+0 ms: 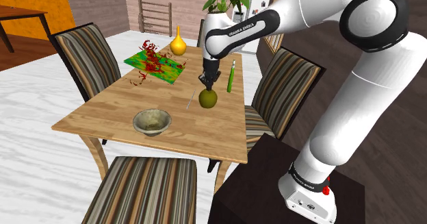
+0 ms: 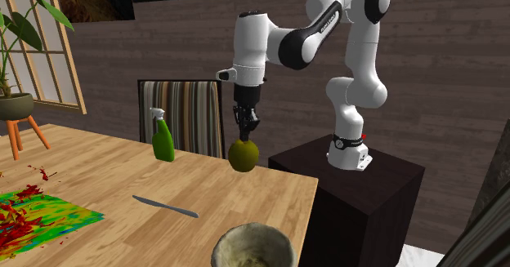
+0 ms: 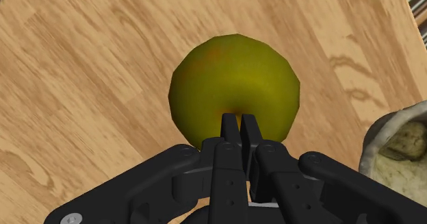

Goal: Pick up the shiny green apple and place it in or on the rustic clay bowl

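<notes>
The fingers (image 3: 230, 130) are clenched almost together in the stem dimple of the yellow-green apple (image 3: 233, 72), apparently pinching it for a lift. The apple is a little above the worktop (image 1: 102, 113), well apart from the clay bowl (image 1: 152, 112).

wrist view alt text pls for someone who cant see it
The black gripper is right at the top of a yellow-green apple, with the wooden table beneath. Part of a rough, pale bowl shows beside the apple.
</notes>
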Tool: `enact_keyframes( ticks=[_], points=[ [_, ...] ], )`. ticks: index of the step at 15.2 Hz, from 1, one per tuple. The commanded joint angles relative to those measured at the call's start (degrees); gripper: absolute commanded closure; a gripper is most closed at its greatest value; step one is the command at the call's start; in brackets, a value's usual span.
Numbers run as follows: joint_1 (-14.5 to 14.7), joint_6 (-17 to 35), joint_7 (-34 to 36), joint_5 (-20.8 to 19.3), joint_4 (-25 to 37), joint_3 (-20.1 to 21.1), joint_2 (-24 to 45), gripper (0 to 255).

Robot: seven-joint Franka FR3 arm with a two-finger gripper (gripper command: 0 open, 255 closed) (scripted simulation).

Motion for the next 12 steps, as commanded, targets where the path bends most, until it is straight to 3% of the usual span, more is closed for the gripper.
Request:
enact_keyframes(
  ticks=[1,9,12],
  points=[
    [-0.01,-1.62,-0.22,0.13,0.99,-0.01,-0.63,255],
    [0.04,-7.27,-0.76,0.47,4.85,0.01,-2.45,255],
    [1.67,-9.58,2.63,0.37,10.04,1.90,0.72,255]
  ],
)
